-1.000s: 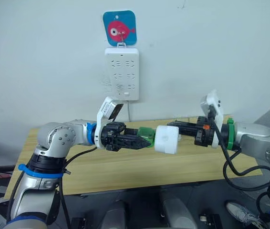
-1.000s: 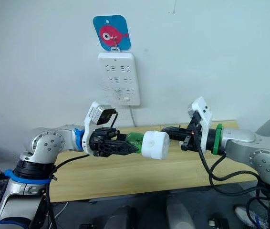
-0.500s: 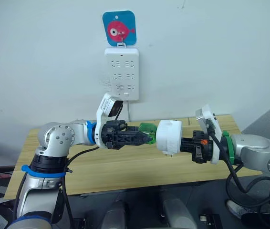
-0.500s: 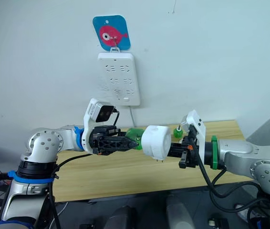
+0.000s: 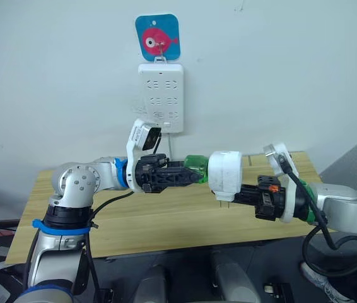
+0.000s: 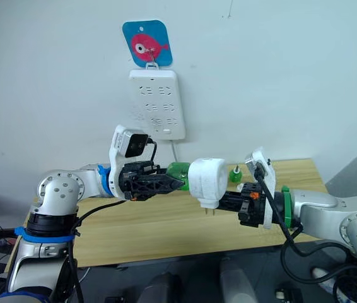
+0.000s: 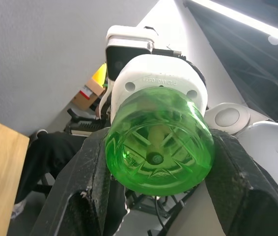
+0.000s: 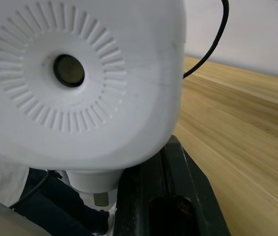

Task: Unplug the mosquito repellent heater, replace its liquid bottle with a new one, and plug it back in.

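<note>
We are holding two things up in the air, above the long light wooden surface point(image 5: 166, 221). Our left tool point(image 5: 188, 177) is squeezing a see-through green plastic bottle point(image 5: 195, 165) between its two black fingers point(image 7: 87, 196). In the left wrist view, the round bottom of the bottle is showing a shiny star pattern.

The bottle is sitting in the small white rounded plastic mosquito repellent heater point(image 5: 226, 175). Our right tool point(image 5: 240, 194) is gripping the heater from the other side. The heater's sides are finely ribbed, and its two metal prongs are pointing down. In the right wrist view its round top point(image 8: 70, 73) is showing a ring of thin slits around a dark hole.

Behind our arms, a long white plastic power strip point(image 5: 161, 98) is hanging on the pale wall, under a blue square hook with a pink fish point(image 5: 158, 38). A second small green bottle point(image 6: 235, 175) is standing on the surface near our right arm.
</note>
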`<move>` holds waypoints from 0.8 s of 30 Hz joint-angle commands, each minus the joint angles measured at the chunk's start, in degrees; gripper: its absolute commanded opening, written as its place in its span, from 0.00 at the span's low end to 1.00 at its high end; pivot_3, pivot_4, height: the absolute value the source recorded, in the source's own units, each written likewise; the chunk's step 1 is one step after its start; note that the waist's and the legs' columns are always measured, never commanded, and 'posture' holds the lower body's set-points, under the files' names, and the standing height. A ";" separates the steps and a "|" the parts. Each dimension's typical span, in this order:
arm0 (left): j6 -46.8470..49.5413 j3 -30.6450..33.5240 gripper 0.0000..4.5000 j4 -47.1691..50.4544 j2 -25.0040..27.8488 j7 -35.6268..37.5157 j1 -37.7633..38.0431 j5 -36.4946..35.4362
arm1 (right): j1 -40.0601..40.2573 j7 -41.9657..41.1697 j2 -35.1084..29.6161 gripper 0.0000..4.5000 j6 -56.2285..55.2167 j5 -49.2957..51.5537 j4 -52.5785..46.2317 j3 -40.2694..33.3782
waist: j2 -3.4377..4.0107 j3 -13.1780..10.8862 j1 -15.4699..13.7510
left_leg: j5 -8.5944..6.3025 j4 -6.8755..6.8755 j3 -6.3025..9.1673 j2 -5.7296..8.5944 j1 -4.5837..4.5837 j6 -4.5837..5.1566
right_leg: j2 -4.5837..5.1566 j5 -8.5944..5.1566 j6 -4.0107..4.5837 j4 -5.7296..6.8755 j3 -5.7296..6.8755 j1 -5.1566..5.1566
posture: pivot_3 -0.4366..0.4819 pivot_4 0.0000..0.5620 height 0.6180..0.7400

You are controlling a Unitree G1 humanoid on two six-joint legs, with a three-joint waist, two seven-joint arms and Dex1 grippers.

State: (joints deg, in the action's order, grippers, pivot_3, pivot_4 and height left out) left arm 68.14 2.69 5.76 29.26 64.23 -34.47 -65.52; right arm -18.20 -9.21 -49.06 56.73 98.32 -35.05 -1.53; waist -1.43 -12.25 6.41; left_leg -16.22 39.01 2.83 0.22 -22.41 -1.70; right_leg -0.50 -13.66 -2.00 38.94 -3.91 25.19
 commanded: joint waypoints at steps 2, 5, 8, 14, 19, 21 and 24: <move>-2.42 0.35 0.52 -0.05 -0.31 -3.60 0.17 2.88 | -1.37 0.43 -0.25 0.00 -2.93 8.57 -3.81 -0.21 | 0.00 0.00 0.00 | 0.00 0.00 -0.01 0.00 0.00 0.00 | 0.00 0.00 0.00 0.00 0.00 0.00 | 0.30 0.30 1.00; -2.97 0.18 0.52 -0.09 -0.50 -3.82 0.25 2.99 | -1.69 1.75 -0.47 0.00 -3.76 10.99 -4.01 0.51 | 0.00 0.00 0.00 | 0.00 0.00 -0.02 0.00 -0.01 0.00 | -0.01 0.00 -0.01 0.00 0.00 0.00 | 0.30 0.29 1.00; -3.28 -0.10 0.52 0.21 -0.54 -3.88 0.50 3.03 | -1.94 2.79 -0.73 0.00 -4.37 12.84 -4.21 1.07 | 0.00 0.00 0.00 | 0.00 0.00 -0.03 0.00 -0.01 0.00 | -0.01 -0.01 -0.01 0.00 -0.01 0.00 | 0.30 0.29 1.00; -3.95 -0.73 0.52 0.70 -0.40 -3.51 0.90 3.58 | -2.10 2.83 -1.40 0.00 -5.37 14.68 -4.65 2.14 | 0.00 0.00 0.00 | 0.00 0.00 -0.03 0.00 -0.01 0.00 | -0.01 -0.02 -0.03 -0.01 0.00 0.00 | 0.30 0.29 1.00; -4.71 -1.43 0.52 1.16 0.07 -3.04 1.38 3.98 | -2.01 2.01 -1.70 0.00 -6.24 14.68 -4.87 2.76 | 0.00 0.00 -0.01 | 0.00 0.00 -0.03 0.00 -0.01 0.00 | -0.01 -0.02 -0.04 -0.01 -0.01 0.00 | 0.30 0.30 1.00; -4.79 -1.48 0.52 1.21 0.11 -3.08 1.43 3.95 | -2.00 1.92 -1.81 0.00 -6.38 14.68 -4.90 2.90 | 0.00 0.00 -0.01 | 0.00 0.00 -0.03 0.00 -0.01 0.00 | -0.01 -0.02 -0.04 -0.01 -0.01 0.00 | 0.30 0.30 1.00; -4.67 -1.31 0.52 1.24 0.00 -3.44 1.38 3.61 | -1.95 2.05 -2.20 0.00 -6.33 14.68 -4.96 3.07 | 0.00 0.00 -0.01 | 0.00 0.00 -0.04 0.00 -0.01 0.00 | -0.02 -0.02 -0.04 -0.01 0.00 0.00 | 0.30 0.30 1.00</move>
State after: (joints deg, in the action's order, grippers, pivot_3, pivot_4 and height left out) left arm 63.90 2.50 7.00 28.71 64.16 -33.80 -65.38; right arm -18.43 -3.76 -51.58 51.95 108.13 -34.75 1.96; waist -1.43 -12.25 6.40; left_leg -16.22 39.01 2.79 0.21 -22.42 -1.70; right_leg -0.52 -13.68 -2.04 38.94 -3.92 25.19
